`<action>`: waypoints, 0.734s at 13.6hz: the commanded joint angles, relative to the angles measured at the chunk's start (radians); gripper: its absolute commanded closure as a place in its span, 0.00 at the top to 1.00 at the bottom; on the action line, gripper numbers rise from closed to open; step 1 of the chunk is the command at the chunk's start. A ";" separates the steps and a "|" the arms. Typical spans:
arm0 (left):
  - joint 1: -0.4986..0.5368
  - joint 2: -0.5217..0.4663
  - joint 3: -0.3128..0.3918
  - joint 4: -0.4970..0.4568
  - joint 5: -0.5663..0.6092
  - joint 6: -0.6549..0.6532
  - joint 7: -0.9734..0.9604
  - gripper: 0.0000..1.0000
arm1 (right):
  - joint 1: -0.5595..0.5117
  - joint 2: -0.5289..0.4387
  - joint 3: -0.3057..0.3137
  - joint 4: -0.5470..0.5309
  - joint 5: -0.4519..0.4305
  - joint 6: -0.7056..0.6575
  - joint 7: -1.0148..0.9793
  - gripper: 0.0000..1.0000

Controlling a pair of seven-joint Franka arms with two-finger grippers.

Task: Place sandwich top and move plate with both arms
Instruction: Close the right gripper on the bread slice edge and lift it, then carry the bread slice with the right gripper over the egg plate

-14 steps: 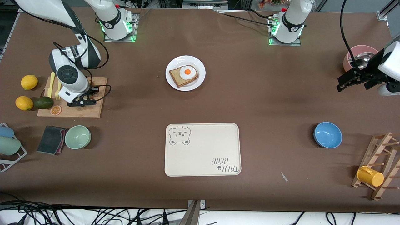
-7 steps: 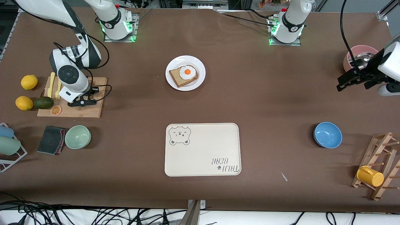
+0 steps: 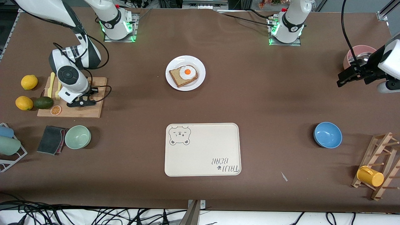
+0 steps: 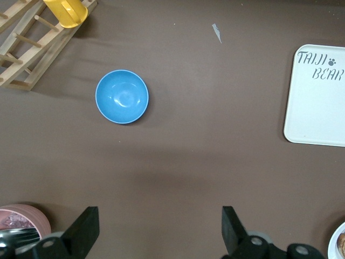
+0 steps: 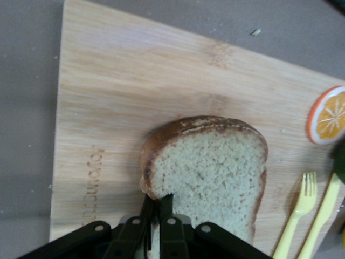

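The sandwich top point(image 5: 215, 167), a plain brown slice, lies over the wooden cutting board point(image 5: 135, 81) at the right arm's end of the table. My right gripper point(image 5: 157, 200) is shut on the slice's crust edge; in the front view the gripper point(image 3: 84, 101) sits low over the board point(image 3: 93, 111) and hides the slice. The white plate point(image 3: 200, 79) stands mid-table toward the bases and bears a bread slice with a fried egg point(image 3: 187, 72). My left gripper point(image 3: 343, 79) hangs open and empty over bare table beside a pink bowl point(image 3: 351, 57); its view shows it point(image 4: 160, 216) wide open.
A cream bear tray point(image 3: 203, 150) lies nearer the camera than the plate. There are a blue bowl point(image 3: 327, 135), a green bowl point(image 3: 77, 137), a dark cloth point(image 3: 50, 139), two lemons, an avocado point(image 3: 43, 102), a yellow fork and knife, and a wooden rack with a yellow cup point(image 3: 370, 176).
The left gripper has drifted slightly toward the pink bowl. The right gripper has stayed on the cutting board with barely any shift.
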 commanded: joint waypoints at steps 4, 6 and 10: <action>0.006 -0.019 0.000 -0.011 -0.021 -0.006 -0.011 1.00 | 0.015 0.015 0.092 0.206 -0.006 -0.279 0.014 0.00; 0.006 -0.018 0.000 -0.011 -0.021 -0.006 -0.025 1.00 | 0.042 0.035 0.125 0.306 0.075 -0.400 0.015 0.00; 0.003 -0.015 0.000 -0.011 -0.022 -0.006 -0.039 1.00 | 0.175 0.073 0.128 0.482 0.233 -0.612 0.068 0.00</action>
